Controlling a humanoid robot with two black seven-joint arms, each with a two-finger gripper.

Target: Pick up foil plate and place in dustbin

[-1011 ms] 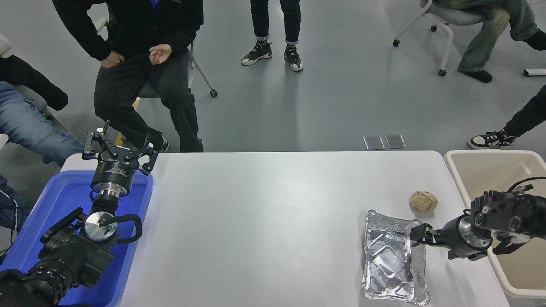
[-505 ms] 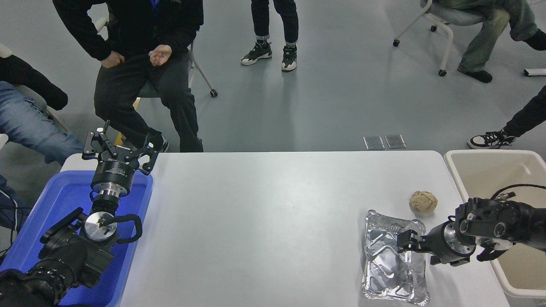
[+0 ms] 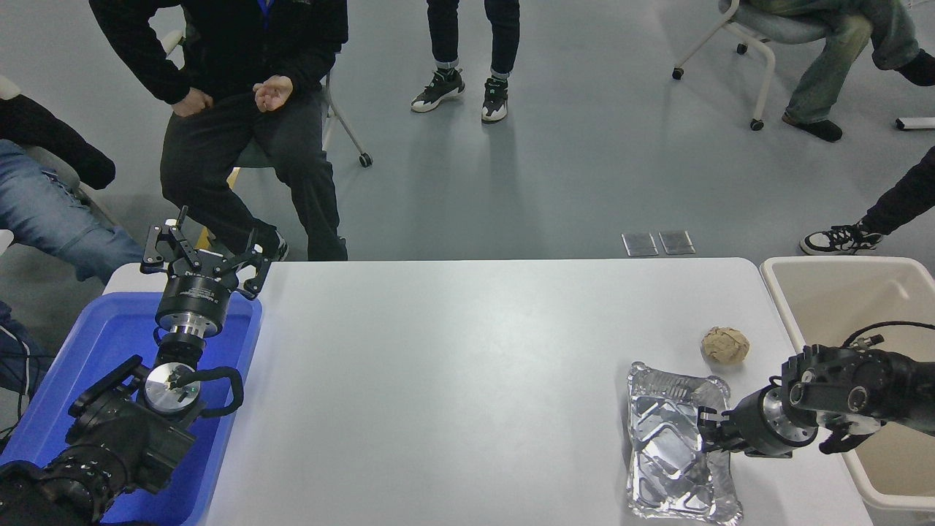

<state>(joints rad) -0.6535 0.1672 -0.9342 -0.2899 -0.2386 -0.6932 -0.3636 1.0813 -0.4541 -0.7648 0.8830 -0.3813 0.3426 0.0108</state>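
The foil plate (image 3: 673, 447), a shiny crinkled silver tray, lies near the table's front right corner. My right gripper (image 3: 707, 432) comes in from the right, low over the tray's right rim, with its fingers closed on that rim. The tray sits slightly skewed on the table. The dustbin (image 3: 779, 286), a large beige bin, stands just past the table's right edge, behind my right arm. My left gripper (image 3: 204, 257) is parked at the lower left above a blue tub, fingers spread open and holding nothing.
A crumpled tan paper ball (image 3: 725, 345) lies just beyond the tray. The blue tub (image 3: 95, 343) sits at the table's left end. Several people sit or stand on the floor beyond the table's far edge.
My right gripper went left over the tray, then dropped and drew back onto its right rim. The tray has shifted slightly right and toward me. The left arm has not moved.
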